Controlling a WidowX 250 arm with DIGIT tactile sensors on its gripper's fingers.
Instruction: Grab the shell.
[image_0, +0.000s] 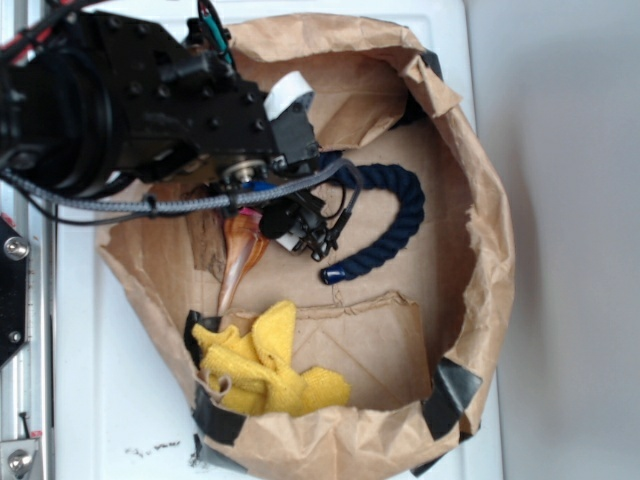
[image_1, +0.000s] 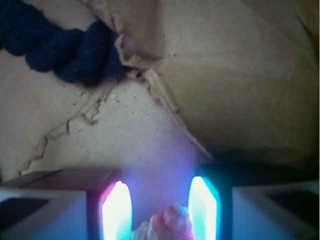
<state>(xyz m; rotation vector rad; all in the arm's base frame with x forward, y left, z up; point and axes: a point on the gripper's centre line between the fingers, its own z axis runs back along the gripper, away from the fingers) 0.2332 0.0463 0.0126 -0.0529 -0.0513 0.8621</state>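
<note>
Your gripper (image_1: 160, 210) is hovering with jaws apart around the shell's (image_0: 238, 255) knobbly end (long axis running toward the yellow cloth (image_0: 262, 362))

No readable text, label, brand, number or sign is showing in either view. A few dark specks are lying on the white worktop (image_0: 150, 452) near the bottom edge of the exterior view, too small and blurred to be making out as letters.
</note>
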